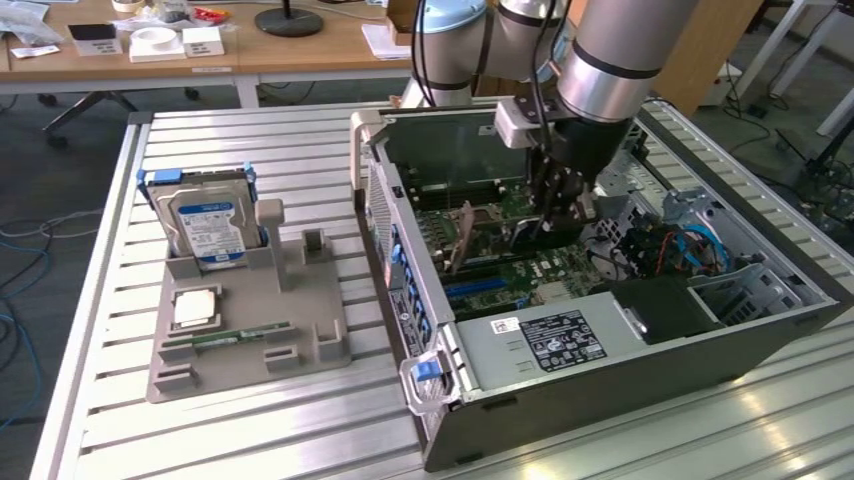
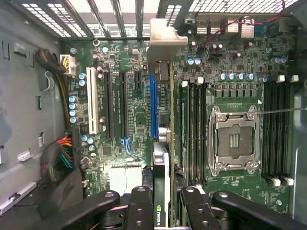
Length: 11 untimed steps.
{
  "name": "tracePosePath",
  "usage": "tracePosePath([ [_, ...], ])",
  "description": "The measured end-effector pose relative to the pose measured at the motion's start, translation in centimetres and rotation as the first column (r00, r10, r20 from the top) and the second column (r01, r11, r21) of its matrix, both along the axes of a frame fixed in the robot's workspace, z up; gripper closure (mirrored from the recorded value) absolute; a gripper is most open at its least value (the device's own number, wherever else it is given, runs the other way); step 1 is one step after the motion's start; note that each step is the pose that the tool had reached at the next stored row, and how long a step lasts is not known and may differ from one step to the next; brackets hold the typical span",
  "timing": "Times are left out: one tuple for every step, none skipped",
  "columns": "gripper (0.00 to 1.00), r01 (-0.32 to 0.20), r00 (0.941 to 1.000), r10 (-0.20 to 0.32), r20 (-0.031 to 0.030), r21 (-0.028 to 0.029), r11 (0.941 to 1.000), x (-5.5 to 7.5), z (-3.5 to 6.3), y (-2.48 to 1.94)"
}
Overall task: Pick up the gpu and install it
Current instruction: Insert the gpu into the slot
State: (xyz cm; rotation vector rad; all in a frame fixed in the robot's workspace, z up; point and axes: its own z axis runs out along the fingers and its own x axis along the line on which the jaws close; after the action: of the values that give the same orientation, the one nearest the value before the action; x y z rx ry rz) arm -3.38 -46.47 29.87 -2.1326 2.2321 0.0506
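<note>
- The gripper (image 2: pixel 165 203) has its jaws closed narrowly on the gpu (image 2: pixel 162 167), which hangs edge-down between them inside the open case (image 1: pixel 441 330)
- The card looks light, stiff and fragile, so holding its top edge seems right
- Room is tight: the blue slot (image 2: pixel 153 105) lies just beside the card below the jaws, and the memory slots (image 2: pixel 192 124) crowd the other side

Bright even light, glare on slatted table (image 1: pixel 781 425), shadowed case interior (image 1: pixel 461 150)
</note>
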Motion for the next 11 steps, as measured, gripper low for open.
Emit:
tracePosePath([
  [0.73,0.000,1.0000,0.000,-0.0001,0.0004,1.0000,-0.15,-0.05,-0.01],
  [0.73,0.000,1.0000,0.000,-0.0002,0.0007,1.0000,-0.30,-0.09,-0.01],
  [0.73,0.000,1.0000,0.000,-0.0001,0.0013,1.0000,-0.43,-0.14,-0.01],
  [0.73,0.000,1.0000,0.000,-0.0001,0.0015,1.0000,-0.55,-0.18,-0.02],
  [0.73,0.000,1.0000,0.000,-0.0001,0.0018,1.0000,-0.64,-0.22,-0.03],
  [0.73,0.000,1.0000,0.000,-0.0001,0.0020,1.0000,-0.69,-0.25,-0.10],
  [0.73,0.000,1.0000,0.000,-0.0001,0.0026,1.0000,-0.74,-0.28,-0.18],
  [0.73,0.000,1.0000,0.000,-0.0001,0.0033,1.0000,-0.81,-0.32,-0.25],
  [0.73,0.000,1.0000,0.000,-0.0001,0.0040,1.0000,-0.87,-0.39,-0.29],
  [0.73,0.000,1.0000,0.000,0.0000,0.0047,1.0000,-0.93,-0.48,-0.30],
  [0.73,0.000,1.0000,0.000,0.0000,0.0050,1.0000,-1.00,-0.56,-0.30],
])
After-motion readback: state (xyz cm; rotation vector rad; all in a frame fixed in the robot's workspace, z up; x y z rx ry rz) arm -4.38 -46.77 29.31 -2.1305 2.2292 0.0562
